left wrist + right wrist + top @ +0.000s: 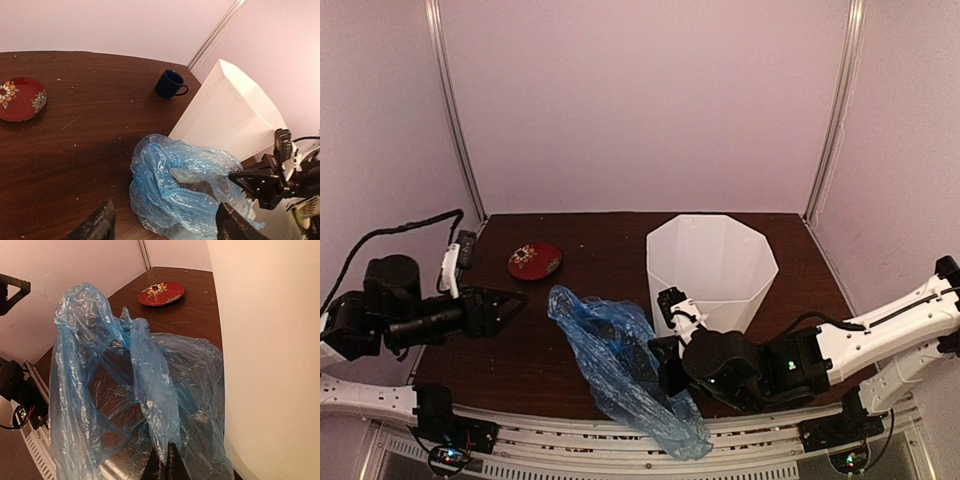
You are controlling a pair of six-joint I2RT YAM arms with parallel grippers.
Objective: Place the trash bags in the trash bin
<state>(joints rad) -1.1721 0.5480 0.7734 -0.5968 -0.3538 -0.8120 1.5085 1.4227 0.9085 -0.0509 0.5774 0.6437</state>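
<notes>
The light-blue trash bag (pixel 612 362) lies crumpled on the dark table, left of and in front of the white faceted trash bin (pixel 712 262), which stands upright. My right gripper (pixel 663 362) is shut on a fold of the bag's film. In the right wrist view the shut gripper (pixel 165 465) pinches the bag (pixel 125 380) beside the bin wall (pixel 270 365). My left gripper (pixel 516 300) is open and empty, left of the bag and apart from it. The left wrist view shows the bag (pixel 175 192) ahead of the open gripper (pixel 165 222) and the bin (pixel 230 112).
A small red patterned plate (pixel 534 261) sits at the back left, also seen in the left wrist view (pixel 20 98). A dark blue mug (pixel 170 83) stands behind the bin, hidden from the top view. Part of the bag hangs over the table's near edge.
</notes>
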